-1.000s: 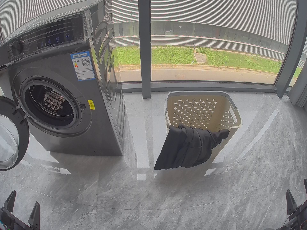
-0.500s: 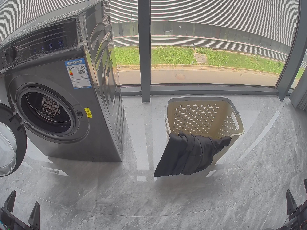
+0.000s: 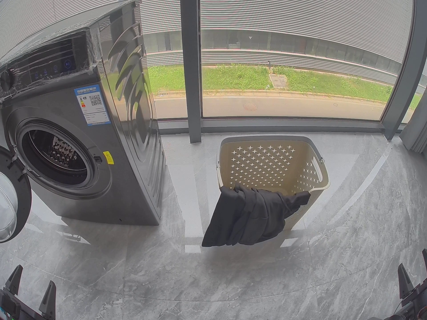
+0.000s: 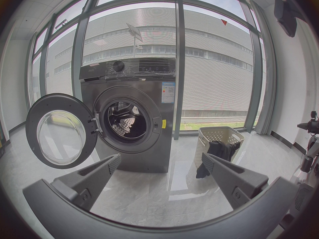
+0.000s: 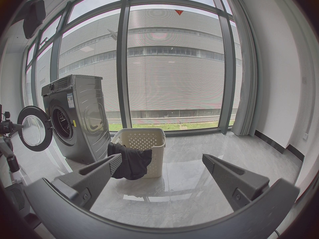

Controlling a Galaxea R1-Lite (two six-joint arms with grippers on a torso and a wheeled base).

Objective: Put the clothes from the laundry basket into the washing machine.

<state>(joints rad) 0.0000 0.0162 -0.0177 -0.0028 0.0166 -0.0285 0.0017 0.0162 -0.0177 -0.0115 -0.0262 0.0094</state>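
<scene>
On the basket's near rim: the cloth (image 3: 249, 216), dark, draped over the edge, with most of it hanging down the outer wall on my side.
Cloth axis: I read the fold line as running left to right along the rim. The longer drop is at the left end, and a thin tail lies along the rim to the right.
Basket (image 3: 267, 138): upright on the floor by the window, just to the right of the washer and apart from it. I see no other clothes inside.
Washer (image 3: 124, 112): to the left of the basket, with the door (image 3: 9, 201) swung fully open and the drum mouth (image 3: 55, 156) facing me.
Right gripper (image 5: 160, 156): high and well short of the basket, jaws spread wide, holding nothing. The cloth lies ahead of it and off toward the left.
Left gripper (image 4: 159, 156): also high, jaws wide apart and empty. The cloth lies ahead and off to its right, and the drum mouth is almost straight ahead.
Nearer arm: I judge the right one, by a small margin.
Next move: I must close the gap first, then come down on the fold at the rim with the jaws set across it.
</scene>
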